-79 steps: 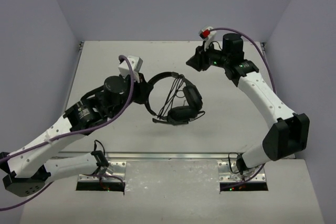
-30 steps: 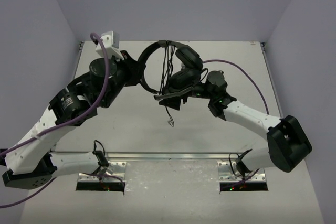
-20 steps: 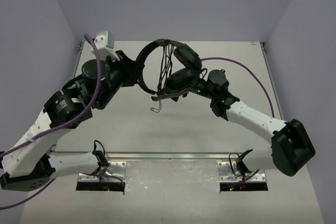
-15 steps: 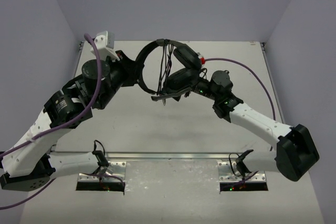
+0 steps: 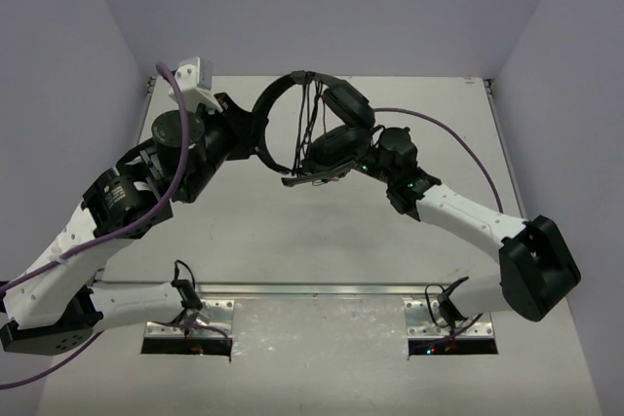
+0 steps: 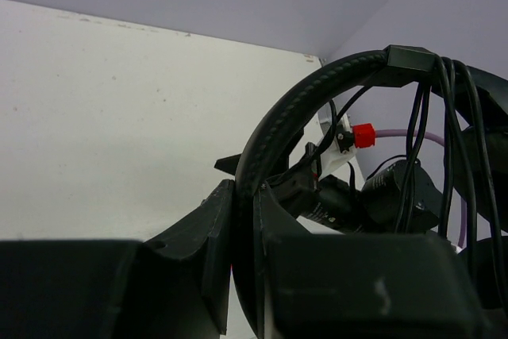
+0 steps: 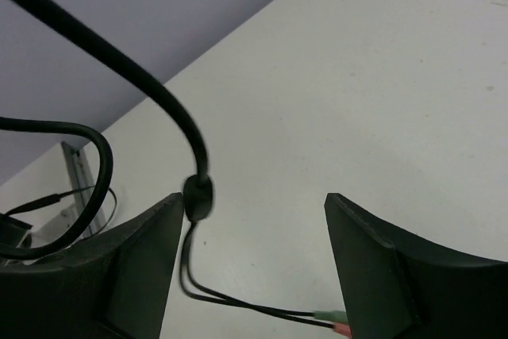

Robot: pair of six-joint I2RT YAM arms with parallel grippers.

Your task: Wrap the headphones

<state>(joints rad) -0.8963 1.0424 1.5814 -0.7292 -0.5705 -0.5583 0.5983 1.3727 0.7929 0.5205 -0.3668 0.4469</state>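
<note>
The black headphones (image 5: 336,143) hang above the table. My left gripper (image 5: 255,135) is shut on the padded headband (image 6: 309,101), pinched between both fingers (image 6: 214,236). Several turns of thin dark cable (image 6: 444,140) cross the headband near its top. My right gripper (image 5: 359,165) sits just right of the lower earcup, partly hidden by it. In the right wrist view that gripper (image 7: 254,204) is open. The cable's splitter bead (image 7: 198,194) lies against its left finger, and the green and pink plugs (image 7: 333,323) trail between the jaws.
The white table (image 5: 390,241) is walled by pale panels at the back and both sides. A metal rail with the arm mounts (image 5: 190,323) runs along the near edge. Purple arm cables (image 5: 458,138) loop over both arms.
The loose cable end that dangled below the earcups now trails between the jaws of my right gripper. My right arm has shifted beside the lower earcup. The left arm and headphones have moved up.
</note>
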